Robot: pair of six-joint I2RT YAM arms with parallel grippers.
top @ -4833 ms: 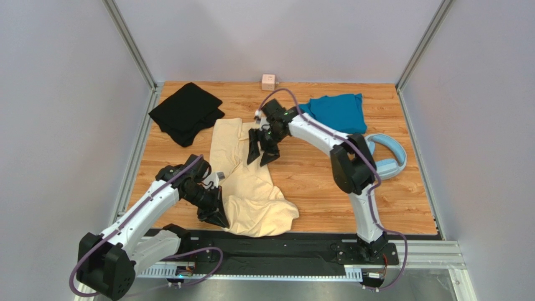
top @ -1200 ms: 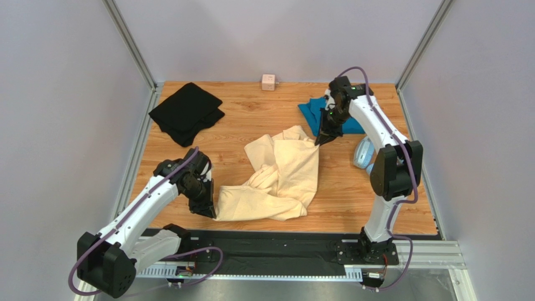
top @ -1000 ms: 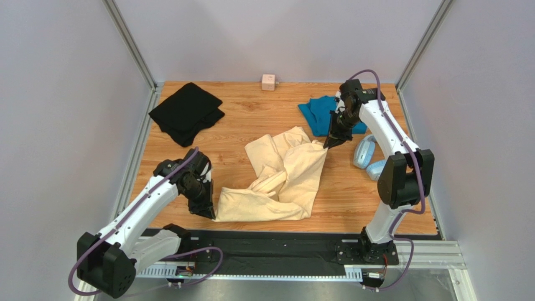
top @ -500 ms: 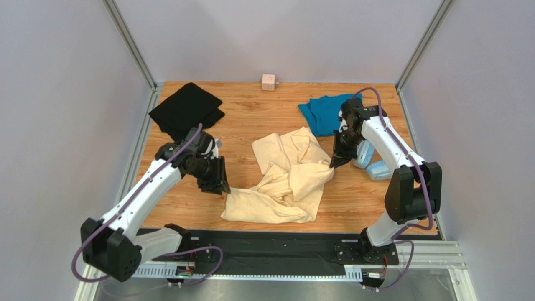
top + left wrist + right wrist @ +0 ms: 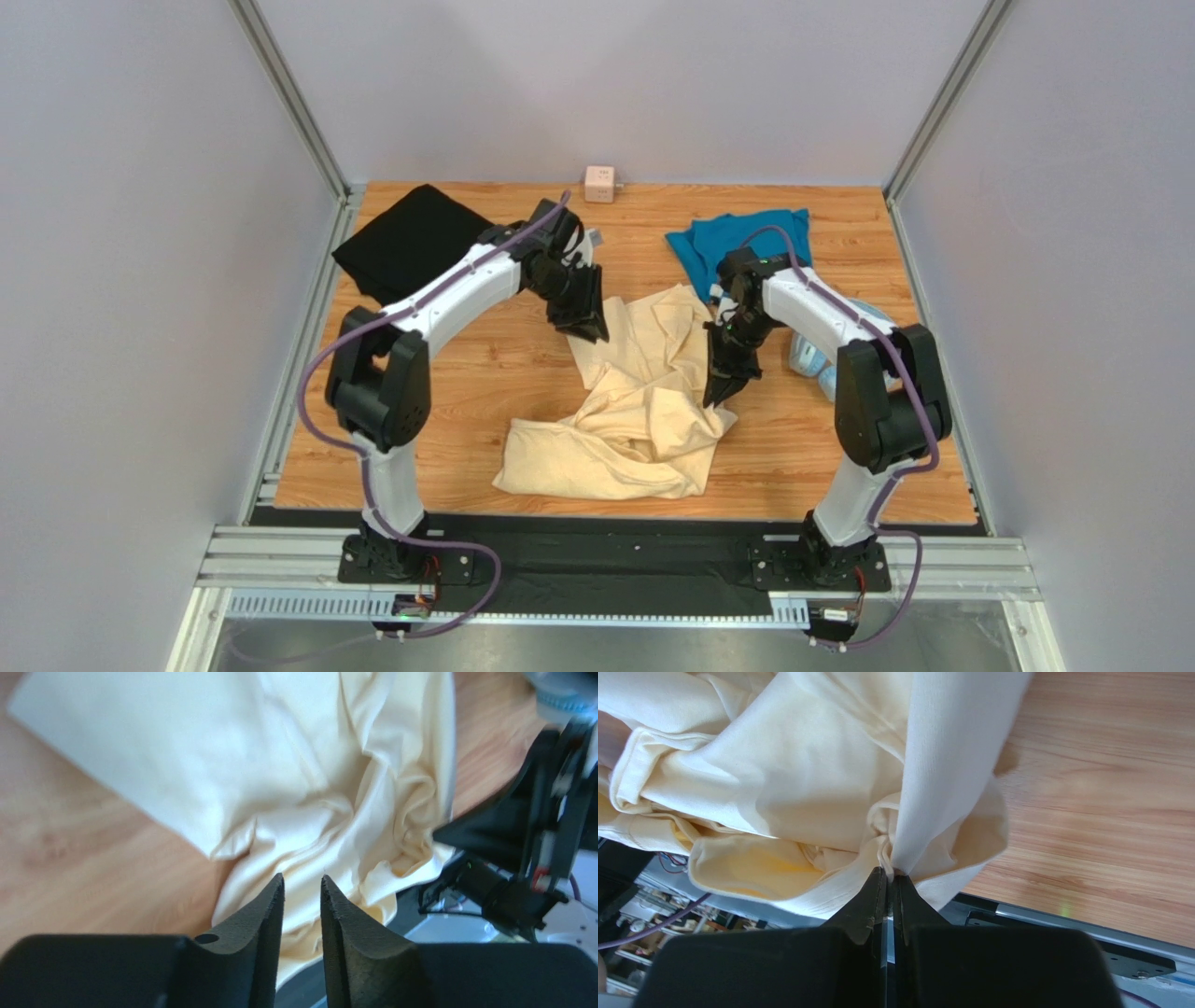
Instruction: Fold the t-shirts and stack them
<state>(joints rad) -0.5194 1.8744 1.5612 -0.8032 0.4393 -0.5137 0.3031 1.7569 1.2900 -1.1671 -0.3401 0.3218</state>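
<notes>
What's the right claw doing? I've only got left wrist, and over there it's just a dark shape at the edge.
Observer: The right claw is shut on a bunched fold of the cream shirt; its own wrist camera shows it plainly.
Operator: Where are the other two shirts?
Observer: Top view: black shirt at the far left corner of the table, teal shirt at the far right.
Operator: Anything else out there?
Observer: A pink cube at the far edge, and light-blue headphones partly hidden behind the right arm.
</notes>
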